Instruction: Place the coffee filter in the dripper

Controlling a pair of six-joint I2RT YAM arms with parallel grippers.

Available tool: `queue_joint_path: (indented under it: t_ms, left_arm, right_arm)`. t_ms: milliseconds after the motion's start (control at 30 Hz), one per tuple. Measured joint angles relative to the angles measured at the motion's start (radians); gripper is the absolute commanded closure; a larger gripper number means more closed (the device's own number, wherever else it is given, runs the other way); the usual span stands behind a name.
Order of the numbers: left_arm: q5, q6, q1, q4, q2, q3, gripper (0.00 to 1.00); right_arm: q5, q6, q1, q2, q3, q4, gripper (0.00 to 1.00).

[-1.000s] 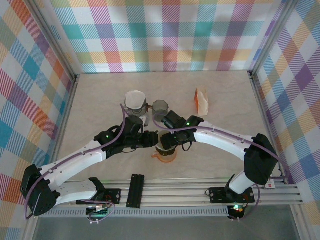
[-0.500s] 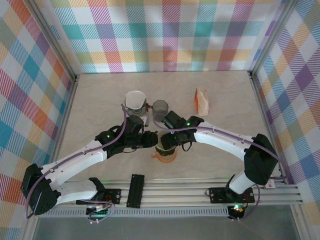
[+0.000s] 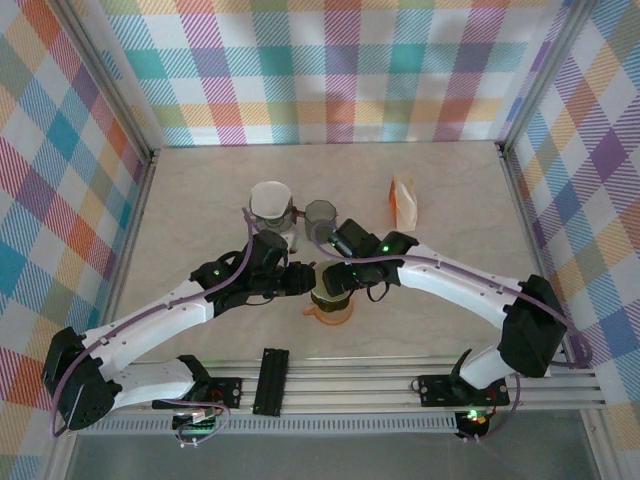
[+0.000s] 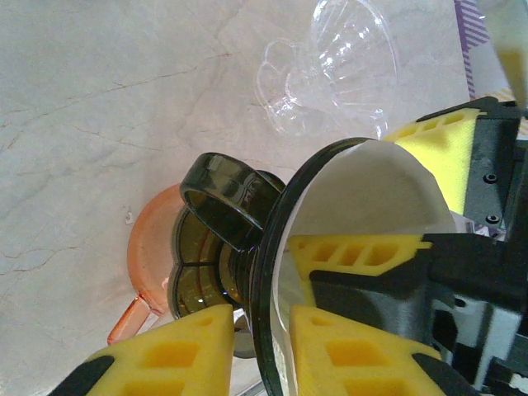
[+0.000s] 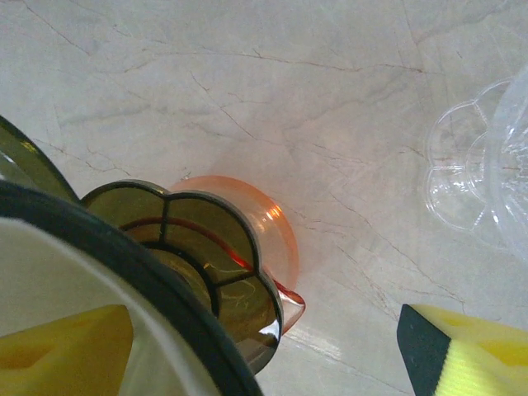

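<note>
left gripper (image 4: 260, 355) clamping dripper (image 4: 202, 276) rim, filter (image 4: 371, 186) partly hidden behind right gripper (image 5: 264, 351)

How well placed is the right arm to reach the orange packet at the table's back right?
Probably yes: the packet stands alone on bare table beyond the open right end effector, which must first lift one finger out of the dark dripper.

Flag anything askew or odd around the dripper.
The smoky dripper looks tipped rather than seated: its scalloped base hangs off-centre over the orange cup while the left gripper pinches its rim. The white filter sits inside. No spill visible.
</note>
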Motion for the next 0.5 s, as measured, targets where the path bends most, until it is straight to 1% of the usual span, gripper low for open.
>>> queue_joint_path:
  t_ms: [200, 500]
  left_arm:
    - [0.0, 0.0, 0.0, 0.0, 0.001, 0.0, 0.75]
    - [0.001, 0.0, 0.0, 0.004, 0.005, -0.005, 0.75]
  right_arm:
    - [-0.004, 0.014, 0.0, 0.04, -0.026, 0.01, 0.15]
    - [0.0, 0.016, -0.001, 0.039, -0.025, 0.016, 0.15]
